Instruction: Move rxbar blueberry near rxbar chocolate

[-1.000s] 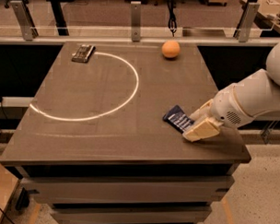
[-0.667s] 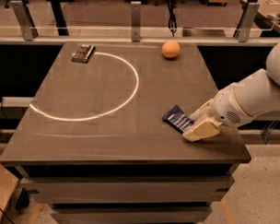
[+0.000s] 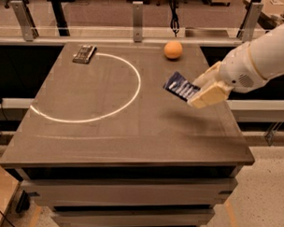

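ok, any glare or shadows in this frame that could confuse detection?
Camera view: a bright white arc glares across the table, ending near the rxbar chocolate; a soft shadow lies on it under the gripper, which holds the rxbar blueberry aloft.

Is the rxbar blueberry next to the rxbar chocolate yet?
No: the gripper holds the rxbar blueberry over the table's right side; the rxbar chocolate lies far left.

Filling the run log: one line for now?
gripper: right side, shut on navy-blue wrapped bar, above grey-brown table | blackish-brown wrapped bar: far-left corner
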You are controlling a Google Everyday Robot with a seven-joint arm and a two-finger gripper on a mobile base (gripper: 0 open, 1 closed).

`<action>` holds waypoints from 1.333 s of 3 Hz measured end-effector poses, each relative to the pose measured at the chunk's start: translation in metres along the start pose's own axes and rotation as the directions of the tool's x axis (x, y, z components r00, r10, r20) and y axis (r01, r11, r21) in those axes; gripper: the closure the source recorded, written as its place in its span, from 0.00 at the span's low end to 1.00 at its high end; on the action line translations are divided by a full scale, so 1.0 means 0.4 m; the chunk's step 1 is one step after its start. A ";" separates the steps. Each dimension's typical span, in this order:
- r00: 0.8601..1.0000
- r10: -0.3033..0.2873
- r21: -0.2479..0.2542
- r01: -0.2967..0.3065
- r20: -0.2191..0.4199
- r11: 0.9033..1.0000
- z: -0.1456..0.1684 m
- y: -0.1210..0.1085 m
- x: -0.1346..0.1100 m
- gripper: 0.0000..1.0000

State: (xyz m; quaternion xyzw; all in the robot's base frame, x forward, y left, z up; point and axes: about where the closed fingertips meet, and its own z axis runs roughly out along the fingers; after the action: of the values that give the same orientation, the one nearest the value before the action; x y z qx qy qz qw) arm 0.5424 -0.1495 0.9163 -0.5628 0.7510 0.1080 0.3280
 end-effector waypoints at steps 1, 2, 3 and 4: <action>0.996 -0.053 0.054 0.048 0.078 0.997 -0.072 -0.084 -0.099 1.00; 0.993 -0.071 0.087 0.062 0.097 0.994 -0.108 -0.106 -0.131 1.00; 0.990 -0.045 0.110 0.030 0.134 0.993 -0.095 -0.116 -0.149 1.00; 0.978 -0.001 0.136 -0.028 0.209 0.990 -0.031 -0.157 -0.216 1.00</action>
State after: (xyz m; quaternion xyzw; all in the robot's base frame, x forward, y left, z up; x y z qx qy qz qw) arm 0.6083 -0.1110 0.9918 -0.5193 0.7219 0.1164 0.4423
